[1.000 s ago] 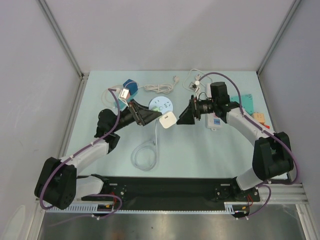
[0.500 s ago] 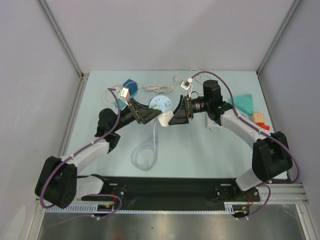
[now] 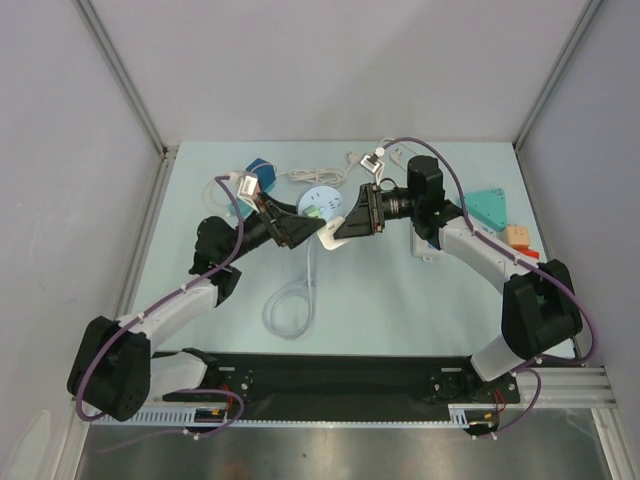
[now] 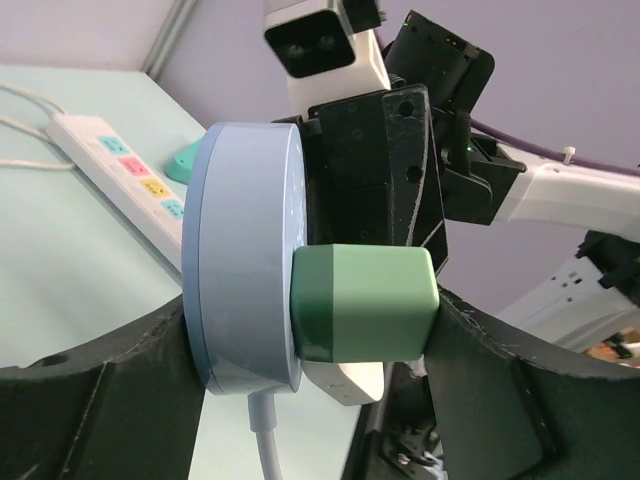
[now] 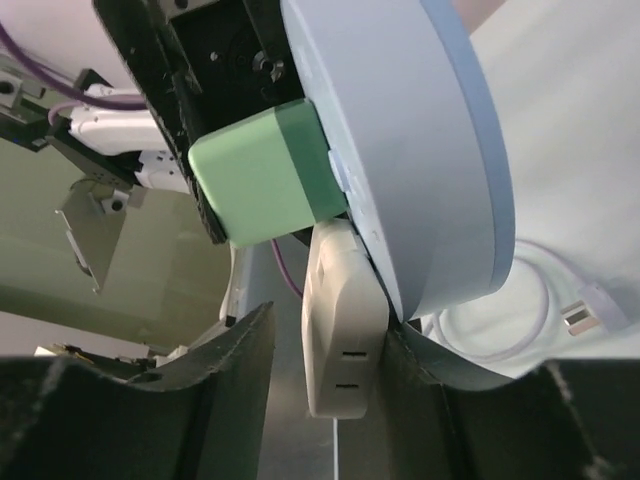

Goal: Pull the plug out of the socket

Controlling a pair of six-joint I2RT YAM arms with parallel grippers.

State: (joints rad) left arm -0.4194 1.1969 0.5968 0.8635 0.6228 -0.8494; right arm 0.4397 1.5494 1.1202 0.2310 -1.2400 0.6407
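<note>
My left gripper (image 3: pixel 303 229) holds the round pale-blue socket (image 3: pixel 316 204) on edge above the table. It is shut on it, one finger behind the disc (image 4: pixel 245 265) and the other on the green plug (image 4: pixel 365 300) that sits in its face. Below the green one, a white plug (image 4: pixel 345 378) is also in the socket. My right gripper (image 5: pixel 330 365) straddles this white plug (image 5: pixel 343 330). Its right finger (image 5: pixel 435 375) touches the plug by the socket (image 5: pixel 400 140); its left finger (image 5: pixel 225 375) stands a little apart. The socket's white cord hangs down.
The cord lies in a loop (image 3: pixel 292 308) on the table in front. A white power strip (image 3: pixel 428 245) lies under my right arm. A blue box (image 3: pixel 262 172), a thin white cable (image 3: pixel 320 176), a teal wedge (image 3: pixel 490 207) and an orange block (image 3: pixel 517 236) lie around.
My right gripper has swung left up to the socket and narrowed its jaws around the white plug. The left gripper keeps its hold and has shifted only slightly.
</note>
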